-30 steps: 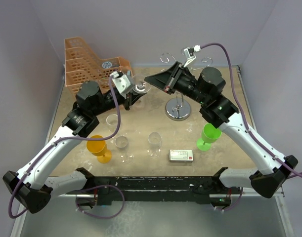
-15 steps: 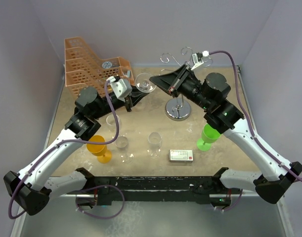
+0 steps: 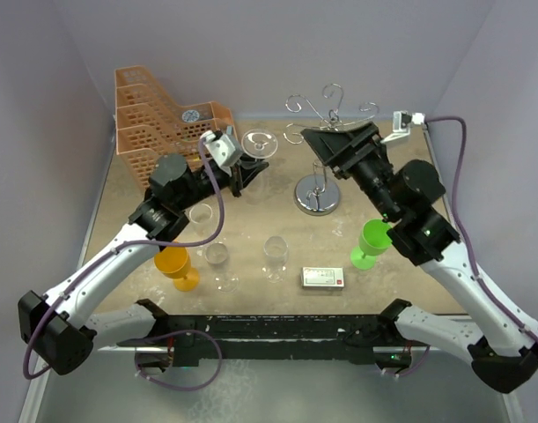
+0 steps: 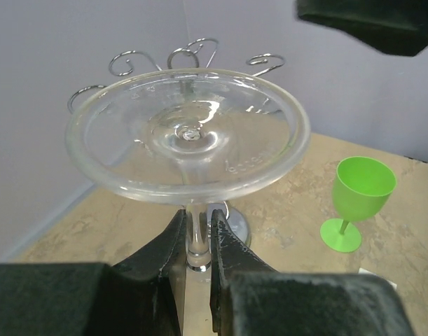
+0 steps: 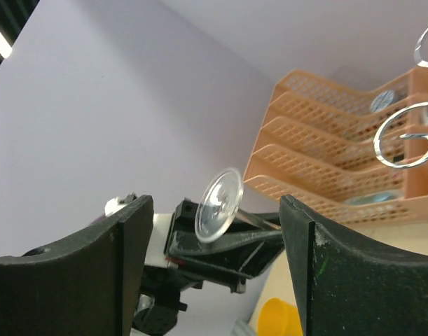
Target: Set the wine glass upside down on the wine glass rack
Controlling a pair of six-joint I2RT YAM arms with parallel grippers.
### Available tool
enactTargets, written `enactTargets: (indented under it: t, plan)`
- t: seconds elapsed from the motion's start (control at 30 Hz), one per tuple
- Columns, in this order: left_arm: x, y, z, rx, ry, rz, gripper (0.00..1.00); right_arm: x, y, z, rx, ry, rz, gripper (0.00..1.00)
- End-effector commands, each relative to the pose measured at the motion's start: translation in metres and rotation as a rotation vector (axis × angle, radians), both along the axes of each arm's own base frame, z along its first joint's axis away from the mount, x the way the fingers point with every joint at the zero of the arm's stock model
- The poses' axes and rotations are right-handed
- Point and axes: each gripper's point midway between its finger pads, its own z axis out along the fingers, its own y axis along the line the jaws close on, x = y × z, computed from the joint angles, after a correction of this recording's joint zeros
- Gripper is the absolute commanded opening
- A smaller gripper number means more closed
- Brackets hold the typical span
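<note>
Right gripper (image 3: 339, 134) withdrawn; wine glass (image 4: 189, 133) bowl hidden

- Wine glass (image 4: 189, 136): clear glass, smooth and glossy, with highlights on its foot.
- Rack (image 3: 317, 196): shiny chrome wire with a mirror-bright domed base.
- Basket (image 3: 154, 115): orange plastic lattice with a dull sheen.
- Green goblet (image 3: 372, 242): smooth plastic, slightly glossy.
- Yellow goblet (image 3: 174, 262): the same smooth plastic look.
- Table (image 3: 277, 211): mottled beige, stone-like, matt.

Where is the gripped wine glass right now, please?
In the top view, the wine glass is left of centre, its stem clamped in the left hand, between the orange basket and the chrome rack.
</note>
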Motion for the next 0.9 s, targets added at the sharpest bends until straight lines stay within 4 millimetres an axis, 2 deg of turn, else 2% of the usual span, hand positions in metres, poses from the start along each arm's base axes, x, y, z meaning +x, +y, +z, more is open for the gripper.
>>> enactTargets:
  t: [0.0,0.13,0.27,0.47,0.6,0.73,0.87]
  plan:
    - [0.026,0.0,0.025,-0.08,-0.033,0.082,0.0,-0.012,-0.048,0.018,-0.069,-0.169,-0.189,0.76]
    - [0.056,0.0,0.029,-0.128,0.024,0.089,0.0,-0.017,-0.068,0.001,-0.154,-0.168,-0.26,0.76]
    - [0.085,0.013,0.048,-0.263,0.059,0.034,0.0,-0.018,-0.077,-0.01,-0.22,-0.148,-0.292,0.76]
    - [0.115,-0.001,0.036,-0.196,0.072,0.004,0.0,-0.019,-0.082,-0.01,-0.247,-0.148,-0.309,0.75]
    - [0.135,-0.016,0.017,-0.166,0.103,-0.028,0.0,-0.019,-0.081,-0.009,-0.255,-0.149,-0.305,0.74]
    - [0.145,-0.027,0.004,-0.151,0.1,-0.073,0.0,-0.02,-0.076,-0.011,-0.256,-0.146,-0.281,0.74]
    - [0.146,-0.04,-0.008,-0.129,0.089,-0.138,0.0,-0.02,-0.07,-0.015,-0.247,-0.134,-0.253,0.74]
